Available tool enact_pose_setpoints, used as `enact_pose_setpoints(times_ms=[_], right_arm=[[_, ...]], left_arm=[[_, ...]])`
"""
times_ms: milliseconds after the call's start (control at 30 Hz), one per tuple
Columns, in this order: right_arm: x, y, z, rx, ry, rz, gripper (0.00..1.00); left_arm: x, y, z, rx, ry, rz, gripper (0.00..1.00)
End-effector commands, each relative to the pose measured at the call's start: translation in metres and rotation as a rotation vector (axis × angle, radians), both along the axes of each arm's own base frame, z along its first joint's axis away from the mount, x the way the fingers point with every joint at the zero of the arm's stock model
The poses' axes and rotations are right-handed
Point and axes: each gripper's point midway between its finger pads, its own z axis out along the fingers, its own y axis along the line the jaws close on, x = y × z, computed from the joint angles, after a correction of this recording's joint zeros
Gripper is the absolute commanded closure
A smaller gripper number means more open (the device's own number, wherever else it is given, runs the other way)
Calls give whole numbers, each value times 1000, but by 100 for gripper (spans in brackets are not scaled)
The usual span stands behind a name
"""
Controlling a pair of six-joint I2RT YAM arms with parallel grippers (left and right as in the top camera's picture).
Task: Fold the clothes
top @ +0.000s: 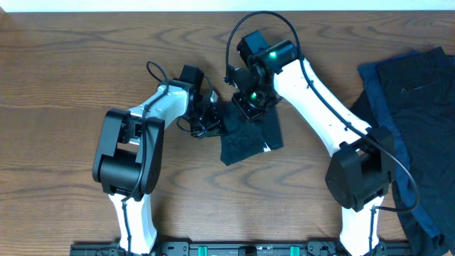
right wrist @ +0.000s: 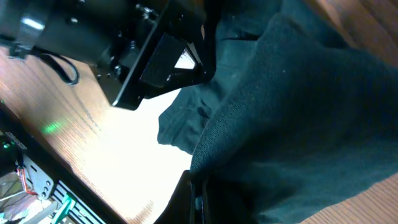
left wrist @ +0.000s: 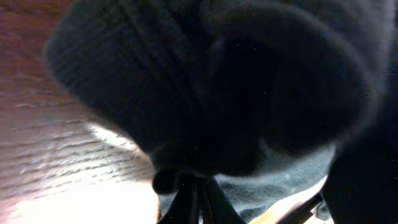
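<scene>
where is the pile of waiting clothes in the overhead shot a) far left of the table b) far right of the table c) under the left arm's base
b, the pile of clothes lies at the far right edge of the table, apart from the small dark garment at centre.

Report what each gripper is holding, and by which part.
Both hold the small dark garment: the left gripper pinches a bunch at its left edge, the right gripper its far edge.

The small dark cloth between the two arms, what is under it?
Around the dark cloth only the wooden table shows. The left gripper and right gripper pinch its upper edge. Anything beneath its folds is hidden.
</scene>
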Motion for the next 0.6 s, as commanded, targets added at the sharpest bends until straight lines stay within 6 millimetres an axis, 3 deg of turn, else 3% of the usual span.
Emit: enact_pose_setpoints(times_ms=[0,200,400,467,567], right_arm=[[-9,10,-15,-2,45,25,99],[-13,17,-22,-7,53,44,99],[-16,28,-22,1,38,63,96],[-18,30,-22,1,39,70,91],[-21,35,-22,4,34,83,69]], left_arm=[[6,3,27,11,-96,-13,94],[18,10,71,38,-242,5,94],[23,20,78,102,-289,23,94],[23,24,76,125,-290,26,94],[23,32,71,178,-289,34,94]])
